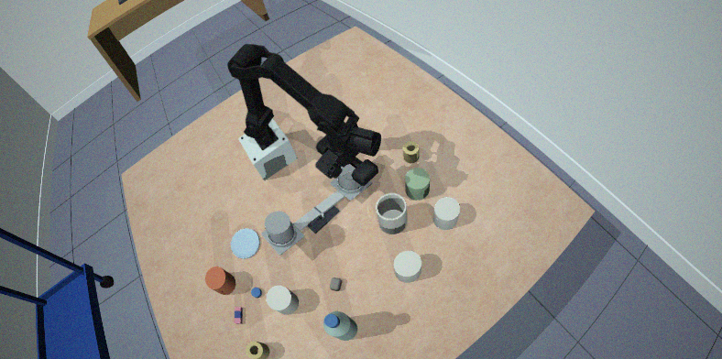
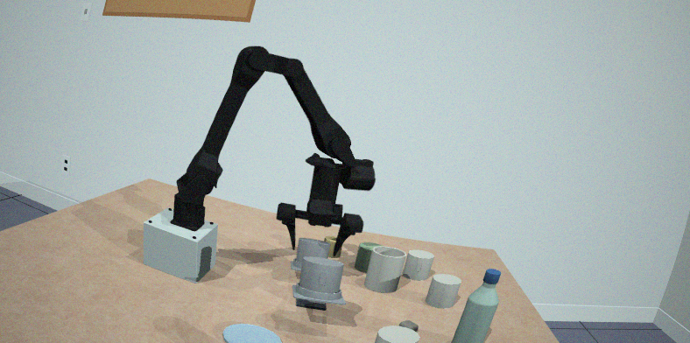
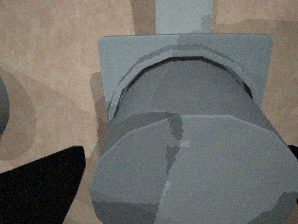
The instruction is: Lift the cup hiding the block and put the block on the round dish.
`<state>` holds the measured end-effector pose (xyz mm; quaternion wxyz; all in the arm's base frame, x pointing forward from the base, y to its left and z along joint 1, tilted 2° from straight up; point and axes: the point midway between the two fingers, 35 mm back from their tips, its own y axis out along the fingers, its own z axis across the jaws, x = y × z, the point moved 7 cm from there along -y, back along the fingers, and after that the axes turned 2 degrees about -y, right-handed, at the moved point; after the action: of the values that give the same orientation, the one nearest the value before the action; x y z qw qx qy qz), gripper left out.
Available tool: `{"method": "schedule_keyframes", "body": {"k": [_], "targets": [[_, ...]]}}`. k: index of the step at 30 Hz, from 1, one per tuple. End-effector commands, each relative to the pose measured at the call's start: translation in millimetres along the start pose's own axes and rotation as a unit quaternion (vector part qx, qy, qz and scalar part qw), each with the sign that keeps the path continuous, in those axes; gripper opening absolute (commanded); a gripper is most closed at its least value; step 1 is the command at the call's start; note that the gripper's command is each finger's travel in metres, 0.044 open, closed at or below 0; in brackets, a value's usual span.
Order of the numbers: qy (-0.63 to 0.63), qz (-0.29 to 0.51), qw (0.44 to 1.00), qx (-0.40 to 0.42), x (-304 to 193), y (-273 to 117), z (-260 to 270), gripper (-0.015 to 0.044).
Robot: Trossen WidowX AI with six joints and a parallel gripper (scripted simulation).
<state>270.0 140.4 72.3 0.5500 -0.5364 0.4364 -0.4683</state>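
The balance (image 1: 332, 203) (image 3: 184, 15) carries two identical grey upside-down cups. The far cup (image 1: 347, 183) (image 2: 308, 260) (image 3: 220, 165) stands on one end plate, and the near cup (image 1: 278, 226) (image 2: 321, 276) stands on the other. The near plate is above the table in the exterior view; the exact tilt is hard to tell. My gripper (image 1: 348, 176) (image 2: 314, 251) (image 3: 182, 156) is wide open and empty, pointing down over the far cup, with its fingertips on either side, around the height of its top. The light blue round dish (image 1: 245, 244) (image 2: 251, 333) has nothing on it. The hidden block is not visible.
Beside the far cup stand an open grey cup (image 1: 391, 223) (image 2: 383, 275), a green cylinder (image 1: 417, 184) and a yellow ring (image 1: 410, 154). White cylinders, a bottle (image 1: 343, 327) (image 2: 475, 313), a small grey block (image 1: 335, 284) and an orange cylinder (image 1: 220, 280) stand farther forward.
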Motion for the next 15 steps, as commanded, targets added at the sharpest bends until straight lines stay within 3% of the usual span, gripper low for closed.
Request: {"method": "schedule_keyframes", "body": {"k": [1,8,11,15], "targets": [[0.000,-0.004,1.000,-0.005,0.7,8.5,-1.2,0.0440],[0.000,-0.004,1.000,-0.005,1.0,17.0,-2.2,0.0440],[0.000,-0.004,1.000,-0.005,1.0,17.0,-2.2,0.0361],[0.000,-0.004,1.000,-0.005,1.0,17.0,-2.2,0.0335]]}}
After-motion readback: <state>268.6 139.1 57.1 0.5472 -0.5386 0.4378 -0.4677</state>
